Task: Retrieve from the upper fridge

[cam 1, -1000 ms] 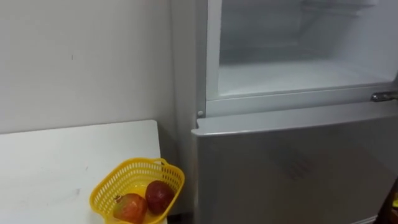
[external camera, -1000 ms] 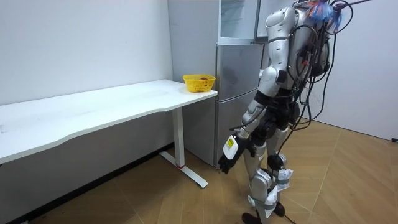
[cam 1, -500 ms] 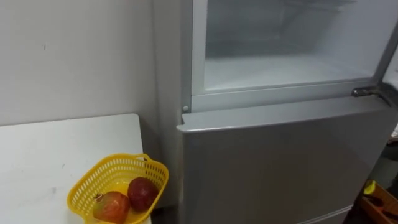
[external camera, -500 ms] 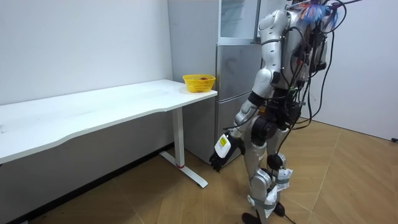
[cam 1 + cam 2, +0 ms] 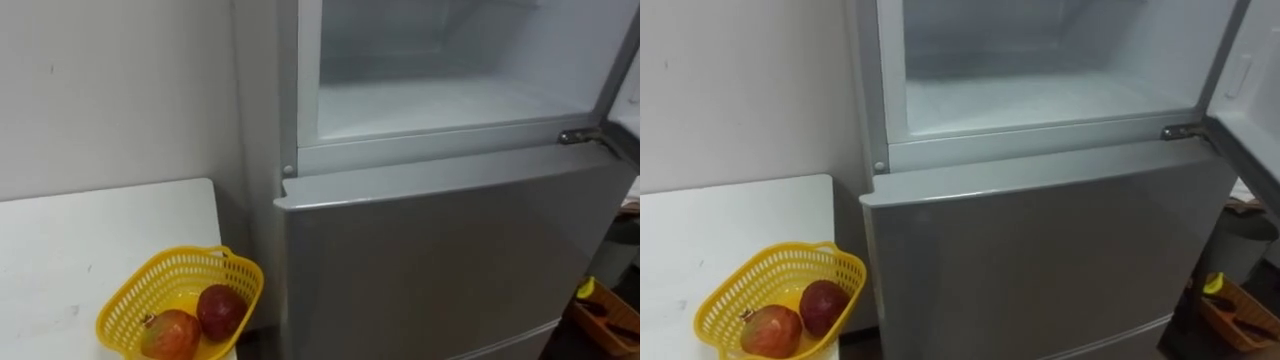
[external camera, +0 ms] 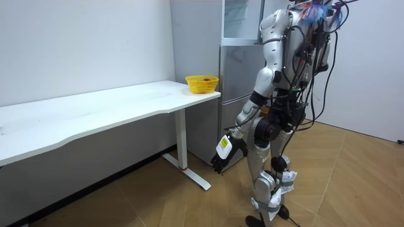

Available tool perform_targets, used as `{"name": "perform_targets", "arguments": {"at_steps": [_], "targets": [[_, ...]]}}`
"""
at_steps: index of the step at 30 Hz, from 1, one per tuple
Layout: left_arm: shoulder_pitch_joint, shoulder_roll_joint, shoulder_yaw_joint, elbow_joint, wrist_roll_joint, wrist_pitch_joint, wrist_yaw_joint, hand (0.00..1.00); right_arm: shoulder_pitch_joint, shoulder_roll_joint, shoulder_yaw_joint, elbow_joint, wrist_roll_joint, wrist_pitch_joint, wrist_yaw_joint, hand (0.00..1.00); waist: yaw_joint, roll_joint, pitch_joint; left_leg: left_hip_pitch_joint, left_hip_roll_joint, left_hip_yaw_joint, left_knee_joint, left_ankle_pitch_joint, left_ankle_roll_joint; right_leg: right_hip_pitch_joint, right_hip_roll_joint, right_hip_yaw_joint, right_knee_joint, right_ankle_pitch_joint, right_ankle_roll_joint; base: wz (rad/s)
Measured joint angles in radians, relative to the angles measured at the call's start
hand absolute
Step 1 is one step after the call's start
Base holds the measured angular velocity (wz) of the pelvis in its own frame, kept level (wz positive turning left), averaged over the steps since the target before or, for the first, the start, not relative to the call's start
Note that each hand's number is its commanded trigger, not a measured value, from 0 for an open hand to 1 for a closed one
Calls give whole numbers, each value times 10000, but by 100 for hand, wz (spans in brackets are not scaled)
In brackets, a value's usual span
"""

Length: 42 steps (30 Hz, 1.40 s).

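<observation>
The fridge's upper compartment stands open, and its white shelf looks bare. Its door is swung out at the right edge. The grey lower door is closed. A yellow basket rests on the near corner of the white table, beside the fridge. Two red fruits, one and another, lie in it. In the room view I stand before the fridge, my left hand hanging low at knee height, away from fridge and basket.
A plain wall rises behind the table. At the lower right, on the floor past the fridge, sits an open brown box with small items. The long white table runs toward the room view's left, over wooden floor.
The eye view has shifted, so fridge and basket now sit further left. In the room view my left arm has swung toward the room view's left.
</observation>
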<state>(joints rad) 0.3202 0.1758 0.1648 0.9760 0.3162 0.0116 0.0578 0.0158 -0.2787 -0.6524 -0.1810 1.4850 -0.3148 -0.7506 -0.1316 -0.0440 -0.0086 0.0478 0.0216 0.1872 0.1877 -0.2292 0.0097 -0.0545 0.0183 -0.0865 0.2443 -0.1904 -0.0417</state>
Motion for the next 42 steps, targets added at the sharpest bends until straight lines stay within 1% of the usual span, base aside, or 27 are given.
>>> {"name": "perform_targets", "arguments": {"at_steps": [3,5,7,9,12,14,15,16,18,19,21,22,23,24,25,26,28,30,32,34,36,38,41,42], "targets": [[-3,-88,262,190,11,-124,-86,0,-133,-44,-2,-188,-21,10,592,0,17,-12,0,1,5,0,2,0,0,2,-2,15,-2,-3,-1,0],[35,-117,270,289,98,-128,-98,0,-121,-42,106,-424,-168,71,1484,0,64,7,7,-1,13,-4,0,0,0,10,1,20,-28,-1,-3,0],[41,-119,292,324,128,-126,-98,0,-105,-40,246,-492,-490,123,1955,0,67,13,8,-3,19,-5,0,0,-1,9,-4,30,-22,3,-9,0],[46,-113,298,398,132,-126,-99,0,-103,-42,508,-530,-1025,350,2791,0,71,27,5,4,24,-4,13,-1,-1,17,-4,23,-14,9,-18,0],[41,-114,296,437,195,-121,-267,0,-107,-45,732,-547,-1666,563,3816,0,110,29,2,15,27,6,18,-1,-1,24,-6,25,8,13,-25,-2],[43,-107,292,436,335,-57,-513,0,-100,-53,888,-536,-2421,884,4820,0,157,35,5,27,42,40,27,-1,-2,2,-7,30,31,25,-45,-6],[42,-98,291,436,329,13,-548,0,-86,-84,1014,-535,-2569,1069,5427,0,158,16,13,67,55,50,34,-2,-3,20,-4,22,28,31,-56,-6],[41,-92,291,436,328,49,-577,0,-68,-98,1069,-535,-2641,1176,5747,0,158,7,13,88,62,48,34,-2,-4,40,0,20,21,35,-65,-4],[49,-71,288,458,301,96,-698,0,140,-261,1340,-536,-2927,1560,6877,0,197,-51,23,183,78,22,33,1,-11,137,7,11,19,40,-88,0],[55,-64,285,458,281,98,-698,0,206,-318,1430,-536,-3056,1640,7124,0,207,-72,19,194,79,23,33,4,-17,143,7,11,31,36,-93,0],[49,48,271,455,280,93,-699,0,488,-627,1878,-536,-3600,1897,7967,0,302,-254,17,210,102,21,39,21,-45,141,20,-2,50,50,-126,0],[50,89,267,457,264,93,-699,0,525,-744,2033,-535,-3724,1943,8071,0,326,-306,16,214,113,20,42,24,-50,147,26,-13,47,57,-137,0],[50,201,246,462,243,90,-696,0,579,-904,2168,-462,-3918,2026,8263,0,374,-423,18,215,167,19,78,26,-58,176,36,-40,12,79,-164,0],[48,274,195,469,223,90,-694,0,653,-1009,2239,-397,-3940,2041,8424,0,392,-466,5,209,186,17,108,25,-61,209,45,-59,-31,97,-175,0],[38,416,94,474,173,90,-686,0,825,-1233,2398,-305,-3987,2080,8729,0,455,-518,-13,223,186,14,119,21,-70,264,68,-83,-82,126,-195,3],[36,510,42,474,64,89,-673,0,927,-1388,2541,-280,-4020,2210,9079,0,503,-575,31,245,204,7,118,7,-96,293,88,-98,-87,138,-211,0],[35,584,-44,496,1,92,-662,0,1042,-1597,2843,-282,-4126,2337,9617,0,555,-636,53,268,226,-16,113,-17,-130,338,107,-116,-99,153,-221,0],[-3,605,-132,525,8,91,-655,0,1061,-1773,3297,-302,-4130,2561,10362,0,631,-684,40,292,232,-28,96,-29,-139,365,117,-112,-100,167,-223,0],[-55,606,-138,542,8,90,-643,0,1063,-1873,3540,-380,-4130,2709,10822,0,771,-685,37,287,229,-36,97,-29,-139,372,117,-112,-106,178,-221,0],[-96,623,-129,542,13,91,-591,0,1063,-1932,3557,-444,-4131,2832,11126,0,871,-680,29,281,222,-83,109,-29,-139,401,113,-141,-148,187,-213,9],[-98,690,-125,544,18,99,-537,0,1063,-1974,3555,-535,-4130,2860,11374,0,893,-673,24,267,209,-248,120,-29,-139,512,101,-283,-244,203,-208,19],[-101,696,-112,544,21,106,-456,0,1063,-1974,3554,-634,-4130,2861,11576,0,918,-651,14,270,206,-285,123,-29,-139,604,95,-339,-258,203,-208,10],[-145,703,-111,545,20,106,-431,0,1063,-1974,3552,-659,-4126,2886,11925,0,955,-626,22,270,201,-333,124,-29,-139,717,87,-416,-335,202,-208,8],[-150,703,-111,548,20,106,-429,0,1063,-1974,3544,-659,-4124,2909,12013,0,958,-611,4,277,197,-366,123,-29,-139,776,85,-453,-394,203,-206,9]]}}
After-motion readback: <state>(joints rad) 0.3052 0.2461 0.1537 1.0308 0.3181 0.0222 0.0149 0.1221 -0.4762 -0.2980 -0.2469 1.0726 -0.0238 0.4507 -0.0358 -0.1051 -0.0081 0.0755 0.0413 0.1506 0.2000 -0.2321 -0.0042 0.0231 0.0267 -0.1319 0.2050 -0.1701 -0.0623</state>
